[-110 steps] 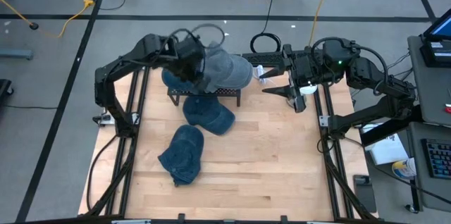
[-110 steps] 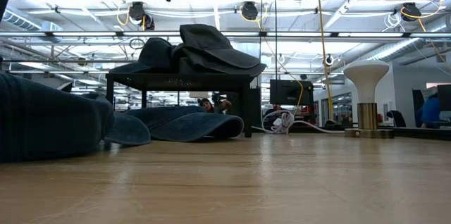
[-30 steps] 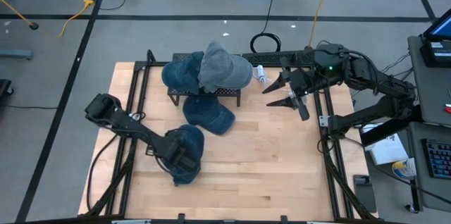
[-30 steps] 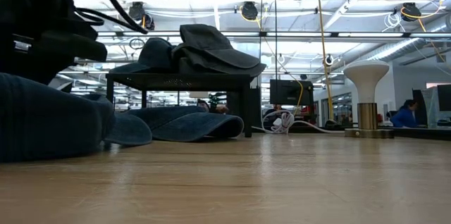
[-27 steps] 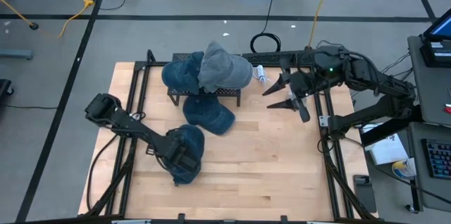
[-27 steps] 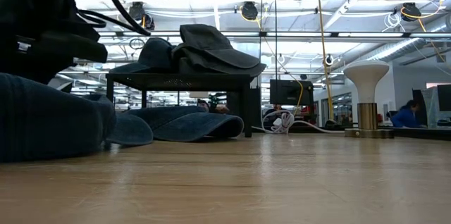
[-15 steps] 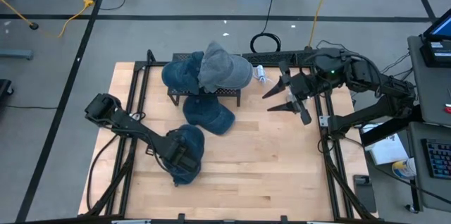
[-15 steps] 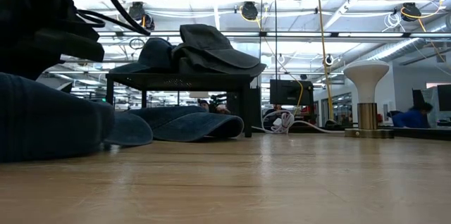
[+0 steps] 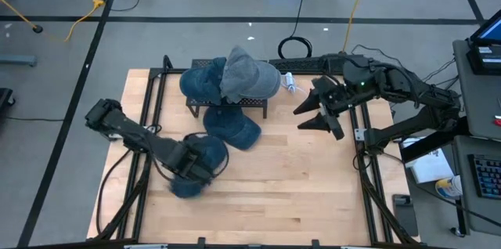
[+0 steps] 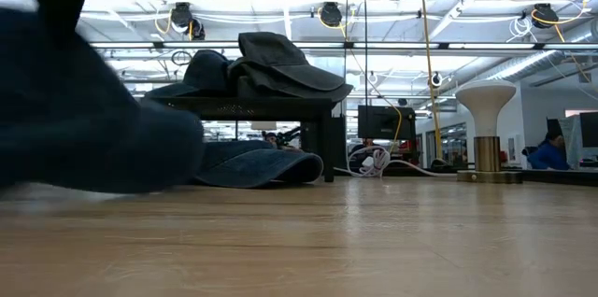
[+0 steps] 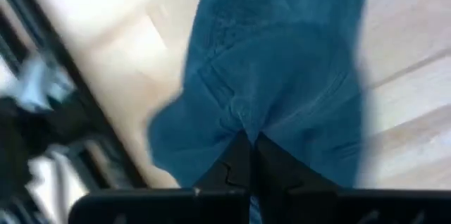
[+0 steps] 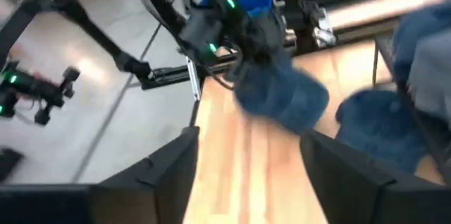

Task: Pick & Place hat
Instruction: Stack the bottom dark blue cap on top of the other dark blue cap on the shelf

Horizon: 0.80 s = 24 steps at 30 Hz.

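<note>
Jaws of the left gripper [image 9: 190, 164] are pinched shut on a dark blue hat [image 9: 197, 167], fabric bunched right at the tips in the left wrist view [image 11: 282, 90]. Hat is lifted off the tabletop [image 9: 297, 178] at the near-left part, blurred in the high view; low view shows it hanging above the wood, filling the left side [image 10: 84, 120]. Right wrist view catches the same hat under the left gripper, farther off [image 12: 282, 94].

Second blue hat [image 9: 232, 127] lies flat on the tabletop just in front of a small black stand [image 9: 227, 103], brim toward the right; also seen low [image 10: 248, 164]. On the stand: one more blue hat [image 9: 200, 81] on the left, and a grey-blue hat [image 9: 250, 75] overlapping it on the right, touching. Low view shows both piled on the stand top [image 10: 266, 68].

Right gripper [image 9: 311, 115] hovers over the right part of the tabletop, jaws spread wide, nothing between them; well apart from all hats. Its two dark fingers [image 12: 165, 171] frame the right wrist view.

Black cable coil [image 9: 293, 47] sits on the floor beyond the far edge. White mushroom-shaped post [image 10: 485, 120] stands at the right in the low view. Person in blue [image 10: 549, 155] far back in the room.
</note>
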### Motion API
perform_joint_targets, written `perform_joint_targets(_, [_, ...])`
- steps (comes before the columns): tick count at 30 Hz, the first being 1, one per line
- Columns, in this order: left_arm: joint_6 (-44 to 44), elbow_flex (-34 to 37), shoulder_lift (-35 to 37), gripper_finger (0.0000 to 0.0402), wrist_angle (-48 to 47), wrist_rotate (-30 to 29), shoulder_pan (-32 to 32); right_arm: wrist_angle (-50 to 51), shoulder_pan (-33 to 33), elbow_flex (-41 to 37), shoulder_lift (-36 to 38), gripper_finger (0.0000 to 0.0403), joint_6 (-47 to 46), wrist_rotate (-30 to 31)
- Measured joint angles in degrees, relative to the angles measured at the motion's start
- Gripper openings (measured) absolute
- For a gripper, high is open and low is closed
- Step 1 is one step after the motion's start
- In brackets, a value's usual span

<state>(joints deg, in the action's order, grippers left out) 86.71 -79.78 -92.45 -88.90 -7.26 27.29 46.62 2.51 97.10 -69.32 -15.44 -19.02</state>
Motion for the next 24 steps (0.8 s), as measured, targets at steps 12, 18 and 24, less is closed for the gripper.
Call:
perform_joint_targets(12, [-24.18,-17.91,4.53,0.0001,-1.13,-8.18,-0.98,-5.55,-0.46,0.0,-4.93,0.0291,-17.18,7.24])
perform_joint_targets(18, [-31.04,-28.06,4.42,0.0001,-1.0,-14.37,-1.03,-11.45,-3.69,0.0,-9.72,0.0282,-20.22,9.17])
perform_joint_targets(24, [-36.85,-36.8,4.4,0.0001,-0.85,-22.18,-1.02,-16.23,-7.17,-0.04,-13.81,0.0279,-24.76,14.82])
